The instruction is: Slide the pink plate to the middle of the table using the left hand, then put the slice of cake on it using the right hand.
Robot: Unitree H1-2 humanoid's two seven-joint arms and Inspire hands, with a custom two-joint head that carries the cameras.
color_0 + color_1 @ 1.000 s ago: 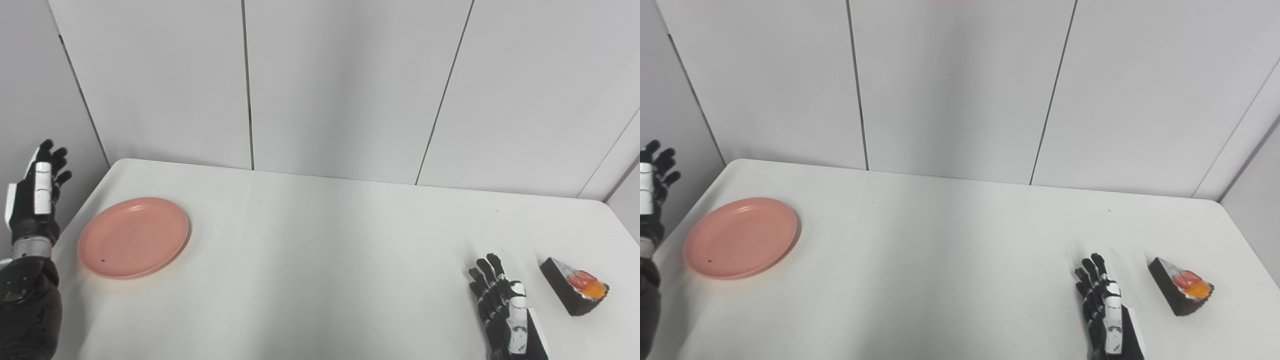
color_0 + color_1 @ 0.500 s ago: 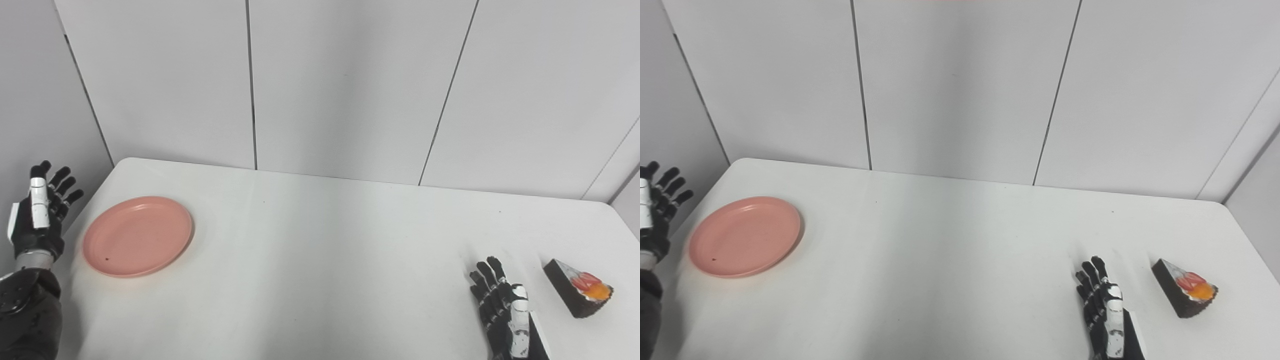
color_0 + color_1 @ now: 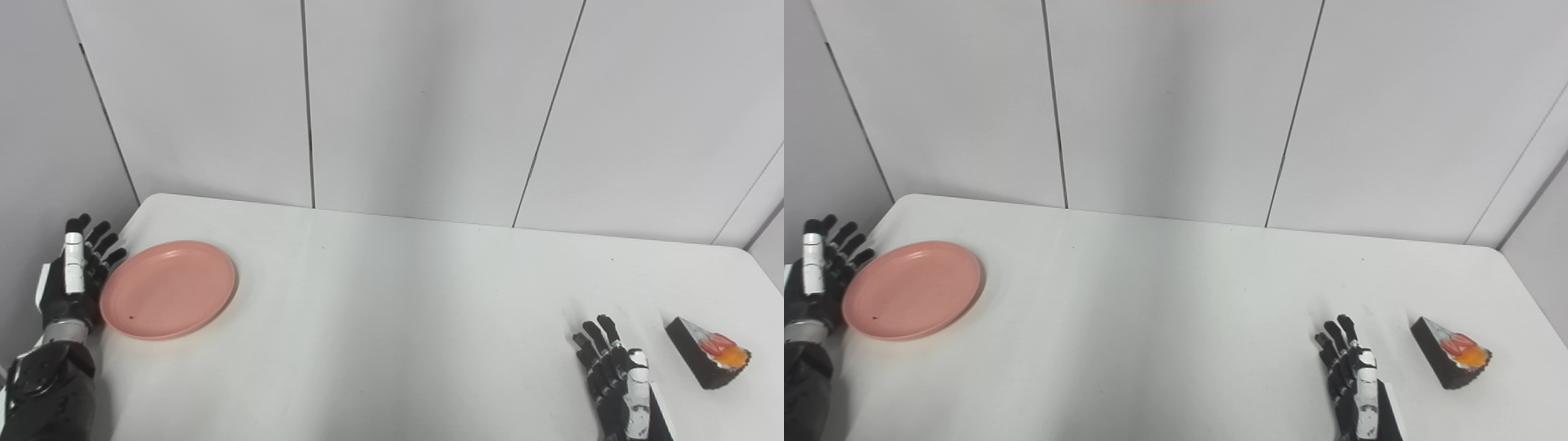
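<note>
The pink plate [image 3: 168, 288] lies empty at the far left of the white table [image 3: 398, 306]. My left hand [image 3: 76, 275] is open, fingers up, right at the plate's left rim; it also shows in the right eye view [image 3: 817, 269]. The slice of cake [image 3: 705, 358], dark with white cream and red and orange topping, lies on the table at the far right. My right hand [image 3: 615, 380] is open just left of the cake, apart from it.
Grey wall panels stand behind the table's far edge. The table's left edge runs just beside the plate. The cake lies near the right edge.
My left hand has come down and to the right, from beside the table to the plate's left rim. The plate, the cake and my right hand have not moved. The camera shifted slightly.
</note>
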